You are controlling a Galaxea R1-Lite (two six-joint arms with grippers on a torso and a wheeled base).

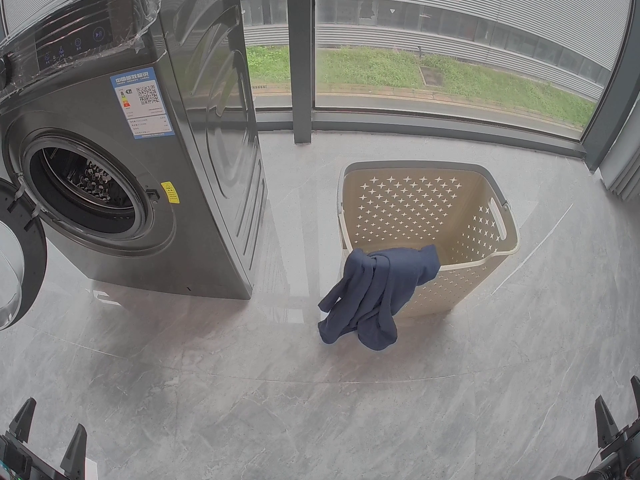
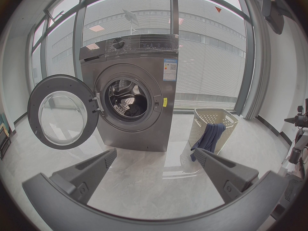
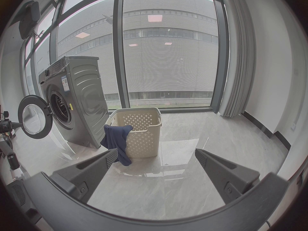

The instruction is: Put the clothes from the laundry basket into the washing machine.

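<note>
The dark blue garment (image 1: 373, 295) hangs over the near rim of the laundry basket (image 1: 427, 167). Most of it spills down the outside wall and its lowest folds are at or just above the floor (image 1: 267, 401). You should expect it to be light, soft and limp: it has no stiffness, so it will sag and trail from wherever you pinch it, and a sleeve or hem could drag or snag on the rim. Your best hold is probably the bunched cloth at the rim, where the folds are thickest, rather than a loose dangling end.

The basket is cream plastic, roughly square with rounded corners. Its walls are pierced with small star-shaped holes, and one side has a handle slot. It looks rigid but light, so a sideways tug may shift it on the glossy grey stone floor.

To the left, well apart from the basket, stands the grey metal washing machine (image 1: 200, 101). Its round glass door (image 1: 20, 255) is swung wide open, exposing the drum (image 1: 87, 181). You can see a dark shape low inside the drum in the left wrist view, but what it is cannot be told.

Your left end effector (image 1: 53, 428) and right end effector (image 1: 619, 401) are both released, with fingers spread and nothing between them, low and well short of the garment.
</note>
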